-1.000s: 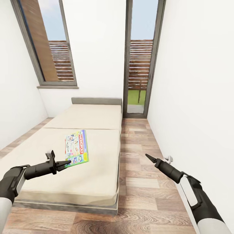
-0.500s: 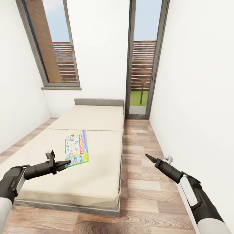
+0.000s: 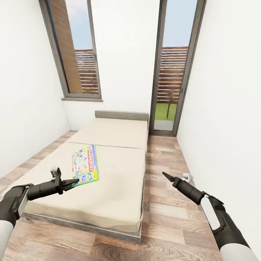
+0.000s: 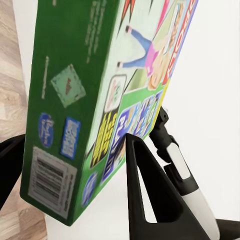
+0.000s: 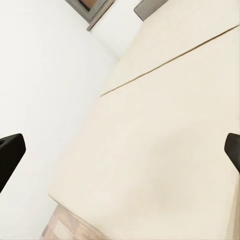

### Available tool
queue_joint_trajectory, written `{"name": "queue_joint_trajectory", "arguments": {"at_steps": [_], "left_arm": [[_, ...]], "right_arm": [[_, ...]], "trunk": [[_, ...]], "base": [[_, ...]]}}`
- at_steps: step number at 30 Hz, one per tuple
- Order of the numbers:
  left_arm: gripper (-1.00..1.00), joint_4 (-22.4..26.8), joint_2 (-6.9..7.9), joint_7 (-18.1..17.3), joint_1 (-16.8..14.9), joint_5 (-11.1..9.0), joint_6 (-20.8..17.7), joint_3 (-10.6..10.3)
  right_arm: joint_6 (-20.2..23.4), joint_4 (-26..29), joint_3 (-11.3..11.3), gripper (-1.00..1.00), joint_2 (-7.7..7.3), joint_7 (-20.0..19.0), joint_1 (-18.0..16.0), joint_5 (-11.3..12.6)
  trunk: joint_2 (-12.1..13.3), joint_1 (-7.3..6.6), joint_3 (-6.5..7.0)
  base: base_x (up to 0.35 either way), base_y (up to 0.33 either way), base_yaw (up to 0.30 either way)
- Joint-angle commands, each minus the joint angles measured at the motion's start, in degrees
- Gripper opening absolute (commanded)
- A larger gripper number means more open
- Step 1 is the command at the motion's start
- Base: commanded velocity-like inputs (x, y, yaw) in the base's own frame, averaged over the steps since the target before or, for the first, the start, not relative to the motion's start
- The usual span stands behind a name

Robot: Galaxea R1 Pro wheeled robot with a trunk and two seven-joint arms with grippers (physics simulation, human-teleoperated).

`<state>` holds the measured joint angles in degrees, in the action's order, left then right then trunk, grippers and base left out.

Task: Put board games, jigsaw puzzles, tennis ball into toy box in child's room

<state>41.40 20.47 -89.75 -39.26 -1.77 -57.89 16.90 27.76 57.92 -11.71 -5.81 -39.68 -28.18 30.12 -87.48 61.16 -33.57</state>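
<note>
My left jaws (image 3: 69,183) are clamping the near short edge of the one board game (image 3: 86,164) I am seeing, one black finger (image 4: 150,200) pressing against its printed face and the other sitting at the box's far side in the left wrist view. The box is being held out in front of me above the bed (image 3: 108,170), its long axis running from near to far and leaning slightly to the right at the far end, printed face up, with the red band lying along its right long edge. In the left wrist view its green side panel with a barcode label is facing the camera.

My right jaws (image 3: 164,175) are hovering over the wood-plank floor (image 3: 166,203) to the right of the bed, and in the head view they are looking drawn together into a single dark point, while the right wrist view is showing two finger tips (image 5: 10,152) at opposite edges of its picture, so I cannot tell their state for certain. They are gripping nothing.

I am counting one board game, one bed with a plain beige mattress in two sections and a low grey headboard (image 3: 121,115) at the far end, and two tall grey-framed windows: a left window (image 3: 74,50) above a sill, and a right window (image 3: 175,69) reaching down to the floor.
</note>
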Motion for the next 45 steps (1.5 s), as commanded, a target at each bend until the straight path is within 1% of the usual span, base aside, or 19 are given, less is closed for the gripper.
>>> {"name": "queue_joint_trajectory", "arguments": {"at_steps": [1,10,23,28,33,38,45], "left_arm": [[-1.0,0.0,0.06,-0.3,0.0,-0.1,-0.5,0.1],[-1.0,0.0,0.42,-0.3,0.0,-0.2,-0.3,0.4],[-1.0,0.0,0.83,-0.3,0.0,-0.4,-0.3,0.4],[-1.0,0.0,1.3,-0.3,0.0,-0.4,-0.4,0.8],[-1.0,0.0,1.53,-0.3,0.0,-0.5,-0.5,0.8],[-1.0,0.0,1.74,-0.3,0.0,-0.5,-0.5,0.8],[-1.0,-0.1,1.83,-0.3,0.0,-0.4,-0.5,0.9]], "right_arm": [[0.5,0.0,0.0,1.0,0.01,0.1,0.0,0.4],[0.5,0.0,0.0,1.0,0.13,0.2,0.0,0.3],[0.5,0.0,0.0,1.0,0.71,0.4,0.0,0.1],[0.5,0.0,0.1,1.0,0.92,0.7,0.0,0.1],[0.5,0.0,0.2,1.0,1.11,2.6,0.0,0.1],[-1.2,0.0,0.2,1.0,1.14,2.8,0.0,0.2],[-1.7,0.0,0.2,1.0,1.15,2.8,0.0,0.2]], "trunk": [[0.4,-0.23,0.13],[0.4,-0.23,0.13],[0.4,-0.23,0.13],[2.4,-1.33,1.03],[4.4,-2.43,1.93],[6.4,-3.52,2.83],[9.2,-5.06,4.2]], "base": [[0.0,0.0,0.007],[0.0,0.0,0.026],[0.0,0.082,0.267],[0.0,0.008,0.287],[0.0,0.001,0.287],[0.0,0.0,0.287],[0.0,0.0,0.288]]}}
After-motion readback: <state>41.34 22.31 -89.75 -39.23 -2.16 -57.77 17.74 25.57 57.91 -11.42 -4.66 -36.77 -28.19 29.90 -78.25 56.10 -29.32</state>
